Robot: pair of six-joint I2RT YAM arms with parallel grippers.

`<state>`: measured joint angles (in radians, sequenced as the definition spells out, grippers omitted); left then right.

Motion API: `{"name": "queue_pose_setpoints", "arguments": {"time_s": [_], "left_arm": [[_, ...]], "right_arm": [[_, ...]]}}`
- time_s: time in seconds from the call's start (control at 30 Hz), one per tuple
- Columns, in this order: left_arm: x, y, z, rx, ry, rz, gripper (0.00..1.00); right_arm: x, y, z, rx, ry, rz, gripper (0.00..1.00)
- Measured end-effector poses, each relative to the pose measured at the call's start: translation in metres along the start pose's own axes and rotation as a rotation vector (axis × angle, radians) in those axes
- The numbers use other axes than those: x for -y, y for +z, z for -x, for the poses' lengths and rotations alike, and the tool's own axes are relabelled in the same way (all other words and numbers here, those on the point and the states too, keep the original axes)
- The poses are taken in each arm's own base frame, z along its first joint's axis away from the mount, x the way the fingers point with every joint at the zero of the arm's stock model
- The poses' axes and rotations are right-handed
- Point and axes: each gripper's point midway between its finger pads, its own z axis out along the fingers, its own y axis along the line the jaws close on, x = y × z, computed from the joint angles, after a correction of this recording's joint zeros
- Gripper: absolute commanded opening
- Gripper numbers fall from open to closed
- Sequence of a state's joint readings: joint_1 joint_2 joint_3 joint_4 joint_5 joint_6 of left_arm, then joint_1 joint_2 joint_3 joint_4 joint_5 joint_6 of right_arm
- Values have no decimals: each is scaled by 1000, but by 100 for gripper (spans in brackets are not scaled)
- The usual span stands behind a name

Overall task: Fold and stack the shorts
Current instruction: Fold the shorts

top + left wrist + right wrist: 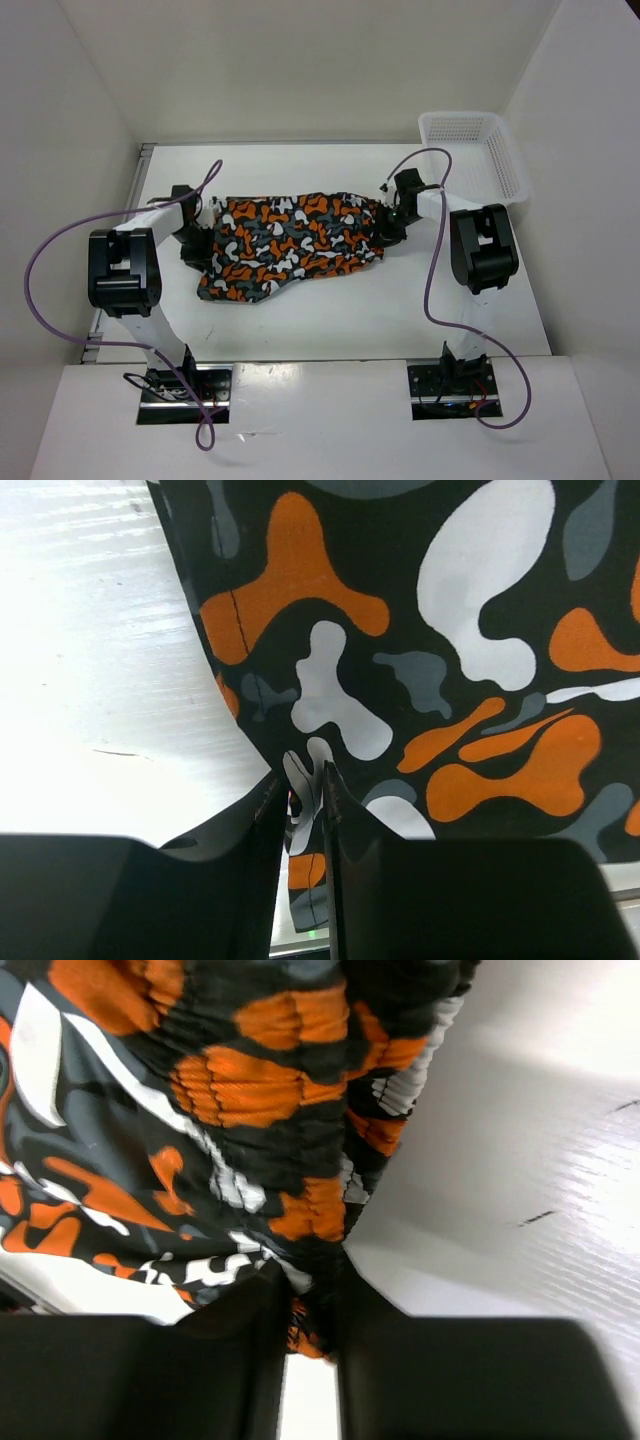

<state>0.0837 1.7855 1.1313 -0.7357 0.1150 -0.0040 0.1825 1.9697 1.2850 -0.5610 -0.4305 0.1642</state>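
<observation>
The shorts (pixel 290 245), printed in orange, white, grey and black blotches, lie spread across the middle of the white table. My left gripper (pixel 197 238) is at their left edge, still part open, with the hem (pixel 305 790) between its fingers. At the right end my right gripper (pixel 392 222) is shut on the gathered elastic waistband (pixel 315 1290). In the left wrist view the shorts (pixel 430 670) stretch away flat from the fingers. In the right wrist view the bunched waistband fabric (pixel 250 1090) rises from between the fingers.
A white mesh basket (pixel 470 150) stands at the back right corner of the table, just behind the right arm. White walls close in the table on the left, back and right. Purple cables loop from both arms.
</observation>
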Motion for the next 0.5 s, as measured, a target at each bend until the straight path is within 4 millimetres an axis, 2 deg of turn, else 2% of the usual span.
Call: {"name": "queue_pose_setpoints", "arguments": {"time_s": [0.17, 0.33, 0.37, 0.4, 0.5], "left_arm": [[-3, 0, 2, 1, -5, 7, 28], [-10, -3, 9, 14, -12, 35, 28], [-12, -6, 13, 24, -14, 44, 32], [-15, -10, 20, 41, -15, 55, 42], [-21, -26, 45, 115, -13, 82, 50]], "right_arm": [[-1, 1, 1, 5, 17, -2, 0], [-3, -1, 6, 17, -7, 1, 0], [-3, -2, 8, 22, -17, 2, 0], [-4, -2, 10, 26, -25, 3, 0], [-6, -5, 16, 38, -58, 12, 0]]}}
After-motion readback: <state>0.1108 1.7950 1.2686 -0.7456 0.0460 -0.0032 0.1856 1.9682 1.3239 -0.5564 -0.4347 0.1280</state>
